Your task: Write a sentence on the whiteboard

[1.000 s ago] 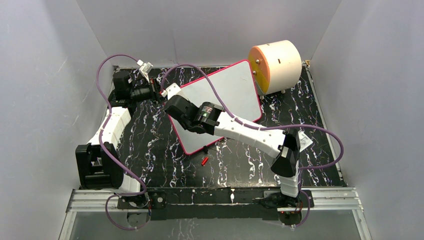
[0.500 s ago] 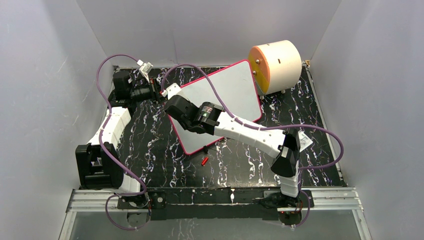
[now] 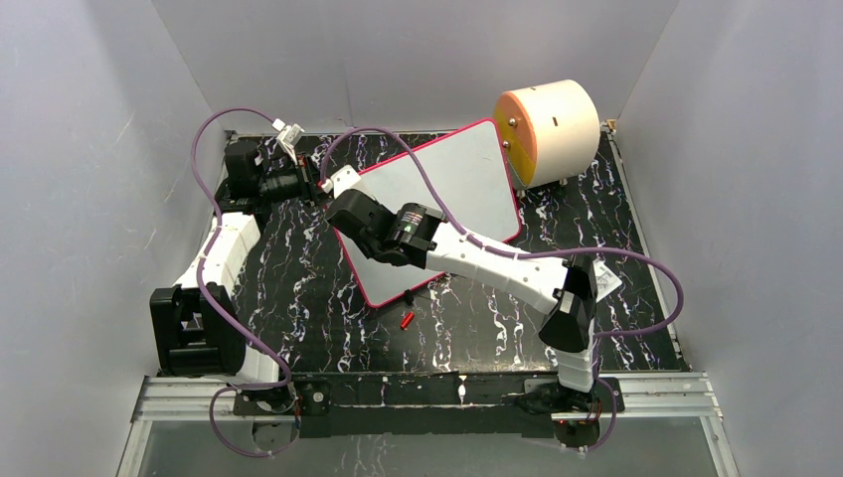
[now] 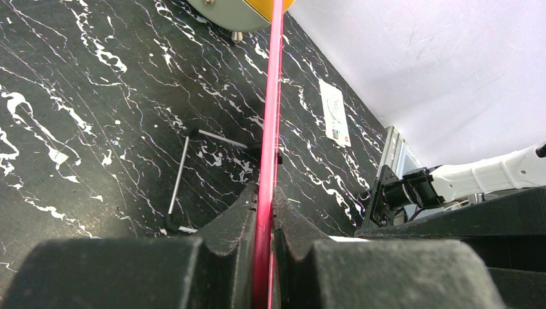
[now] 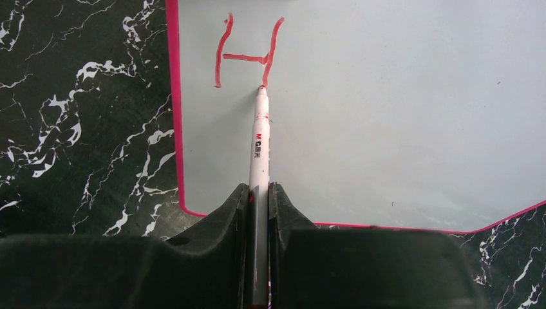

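The whiteboard, white with a pink-red rim, lies tilted on the black marbled table. My left gripper is shut on its far left rim, seen edge-on between the jaws. My right gripper is shut on a white marker, whose red tip touches the board at the foot of a red capital H, the only lettering of the sentence on the board. In the top view my right gripper covers that corner, hiding the H.
A cream cylinder with an orange face stands at the back right, touching the board's corner. A small red cap lies on the table in front of the board. A thin metal rod stand lies under the board. Grey walls enclose the table.
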